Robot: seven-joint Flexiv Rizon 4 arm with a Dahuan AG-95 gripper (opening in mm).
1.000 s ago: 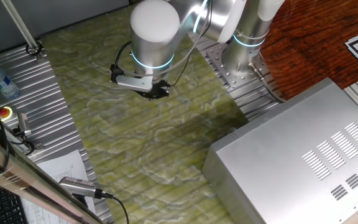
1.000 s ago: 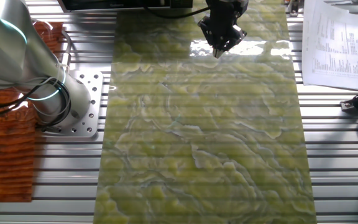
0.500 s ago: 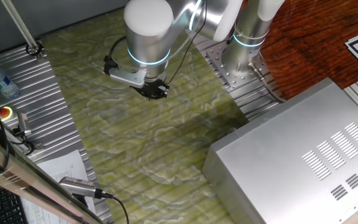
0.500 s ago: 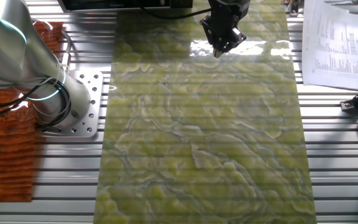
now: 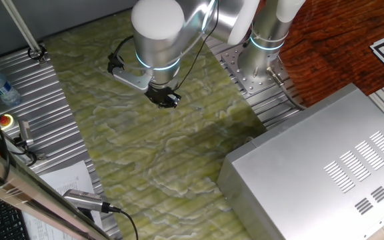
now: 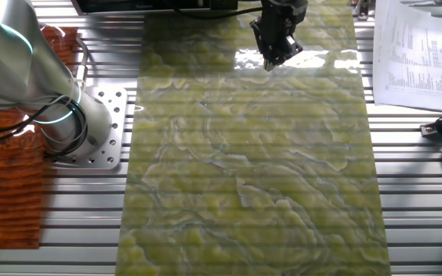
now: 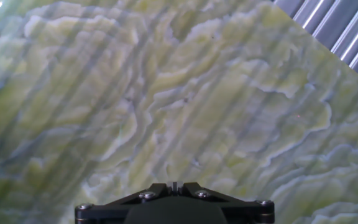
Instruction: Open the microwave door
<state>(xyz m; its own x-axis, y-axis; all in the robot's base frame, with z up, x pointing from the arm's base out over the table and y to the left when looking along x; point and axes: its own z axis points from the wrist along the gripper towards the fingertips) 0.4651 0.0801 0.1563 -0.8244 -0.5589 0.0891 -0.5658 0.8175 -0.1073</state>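
hovering gripper (image 6: 268,64) closed, holding nothing

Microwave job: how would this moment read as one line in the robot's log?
phase: approach | gripper: shut, holding nothing, over green mat | microwave: untouched, apart from gripper | door: not visibly open

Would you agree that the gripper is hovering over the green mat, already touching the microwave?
Not quite: the gripper does hover over the green mat, but it is well apart from the microwave, as one fixed view shows.
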